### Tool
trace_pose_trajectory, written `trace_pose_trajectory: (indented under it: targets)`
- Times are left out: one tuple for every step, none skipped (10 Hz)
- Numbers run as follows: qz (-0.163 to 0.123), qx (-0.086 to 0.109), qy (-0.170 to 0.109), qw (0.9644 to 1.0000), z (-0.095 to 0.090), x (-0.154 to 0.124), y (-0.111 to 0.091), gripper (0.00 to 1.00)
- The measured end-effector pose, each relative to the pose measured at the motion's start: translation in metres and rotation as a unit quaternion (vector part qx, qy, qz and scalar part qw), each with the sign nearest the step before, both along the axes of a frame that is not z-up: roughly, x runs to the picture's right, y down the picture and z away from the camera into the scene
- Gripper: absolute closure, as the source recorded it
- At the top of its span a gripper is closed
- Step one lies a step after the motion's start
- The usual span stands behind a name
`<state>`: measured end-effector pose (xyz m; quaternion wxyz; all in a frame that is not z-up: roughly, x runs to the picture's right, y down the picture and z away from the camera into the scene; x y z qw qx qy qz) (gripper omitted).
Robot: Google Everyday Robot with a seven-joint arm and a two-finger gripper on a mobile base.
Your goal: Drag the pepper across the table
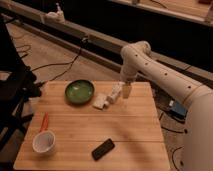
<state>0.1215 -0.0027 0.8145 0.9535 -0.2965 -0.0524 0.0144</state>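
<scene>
The pepper (44, 121) is a slender red-orange item lying near the left edge of the light wooden table (130, 125), just above the white cup (43, 142). My gripper (121, 92) hangs from the white arm (155, 70) over the table's far edge, right of centre, far from the pepper. It sits close to a small white object (101, 101) on the table.
A green bowl (79, 91) stands at the back left of the table. A black phone-like block (103, 149) lies near the front edge. Cables run on the floor behind, and a dark chair-like shape (15, 95) stands at the left.
</scene>
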Motion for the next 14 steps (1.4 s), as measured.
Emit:
trace_pose_trajectory:
  targets:
    - [-0.014,-0.003,-0.008,0.9999,-0.001,-0.002,0.002,0.20]
    - [-0.039,-0.008,-0.022,0.9990,-0.002,-0.005,0.006,0.20]
    - [-0.077,-0.014,-0.044,0.9959,-0.004,-0.009,0.010,0.20]
    - [-0.115,-0.020,-0.069,0.9908,-0.007,-0.015,0.013,0.20]
    - [-0.154,-0.026,-0.097,0.9830,-0.008,-0.022,0.016,0.20]
    - [-0.196,-0.033,-0.125,0.9721,-0.007,-0.032,0.017,0.20]
    - [-0.240,-0.042,-0.154,0.9576,-0.006,-0.045,0.018,0.20]
    - [-0.263,-0.049,-0.171,0.9483,-0.003,-0.055,0.020,0.20]
    - [-0.292,-0.058,-0.197,0.9343,0.001,-0.072,0.025,0.20]
    - [-0.318,-0.067,-0.227,0.9180,0.003,-0.097,0.032,0.20]
    - [-0.325,-0.069,-0.235,0.9136,0.004,-0.103,0.034,0.20]
    - [-0.327,-0.070,-0.237,0.9121,0.004,-0.103,0.035,0.20]
    - [-0.327,-0.070,-0.236,0.9125,0.004,-0.102,0.035,0.20]
    - [-0.328,-0.071,-0.237,0.9117,0.004,-0.104,0.035,0.20]
